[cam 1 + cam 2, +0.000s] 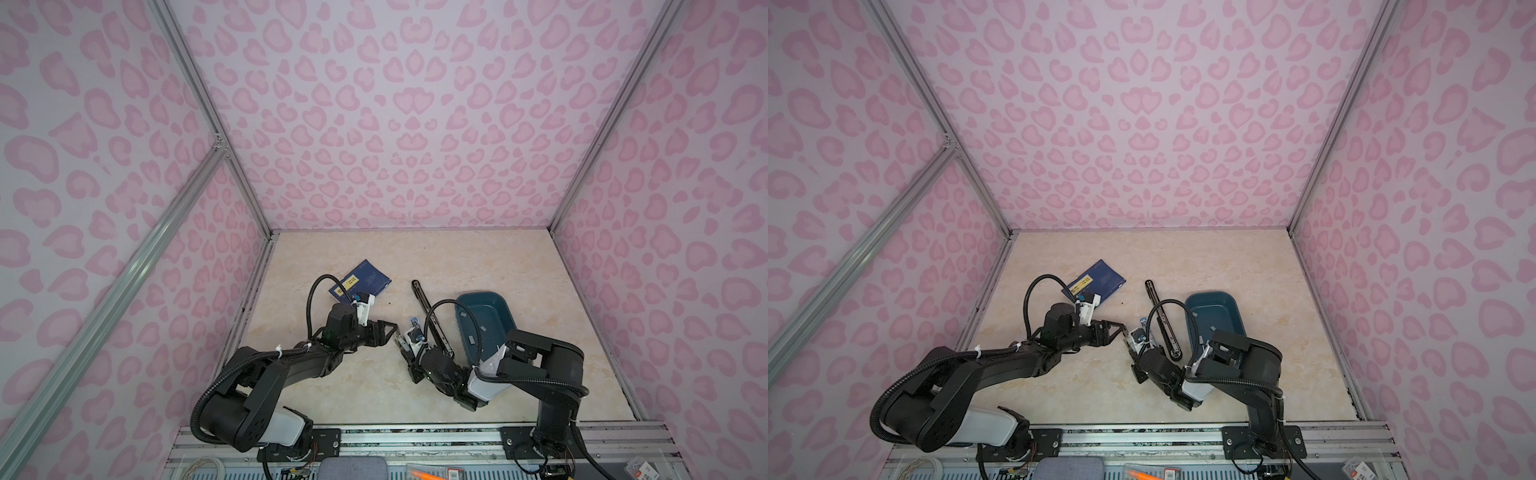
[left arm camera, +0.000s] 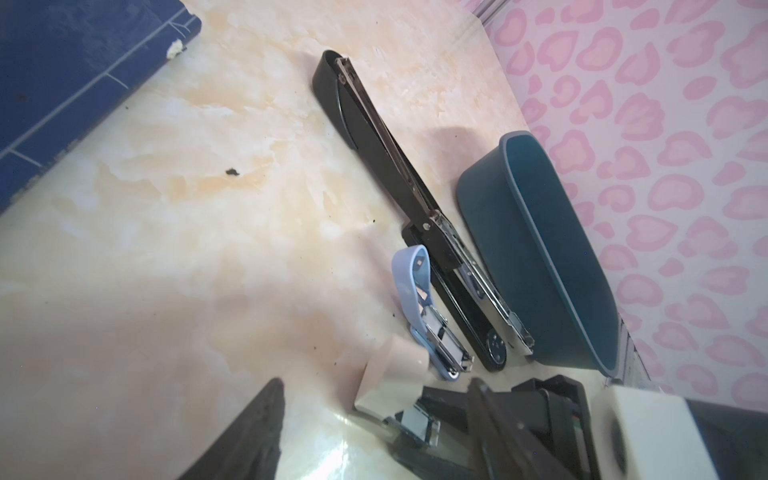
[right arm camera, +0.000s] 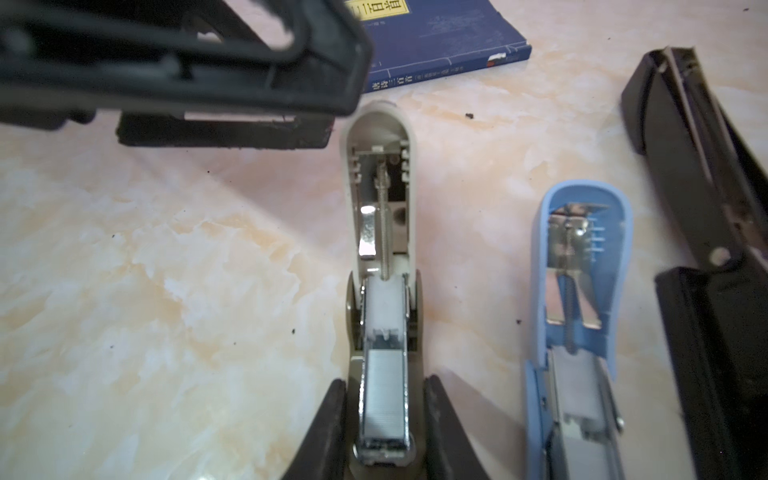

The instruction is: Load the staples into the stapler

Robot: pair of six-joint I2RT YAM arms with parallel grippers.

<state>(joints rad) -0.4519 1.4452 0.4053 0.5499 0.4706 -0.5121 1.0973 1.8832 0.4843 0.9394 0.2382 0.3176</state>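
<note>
Beige plastic, hinged wide open: the stapler (image 3: pixel 376 124) lies mid-table between the arms, its base pinched on both sides by the right gripper (image 3: pixel 385 384). The staples (image 3: pixel 384 411), a grey strip, sit in its metal channel at the near end. From above, the stapler is mostly buried under that gripper and its wrist camera.

The left gripper (image 1: pixel 395 331) hangs over the far tip of the lid, blurred. Its jaws are parted; I can't tell whether they are closing.

To the right lie a blue stapler (image 3: pixel 582 257) and a long black stapler (image 2: pixel 386 137), both open. Beyond them is a teal bin (image 1: pixel 494 303) holding spare strips (image 1: pixel 471 340), its near end covered by the right arm.

Far left, a blue book (image 3: pixel 436 37) bears a yellow label (image 1: pixel 348 285) in Chinese characters, too small to read.
</note>
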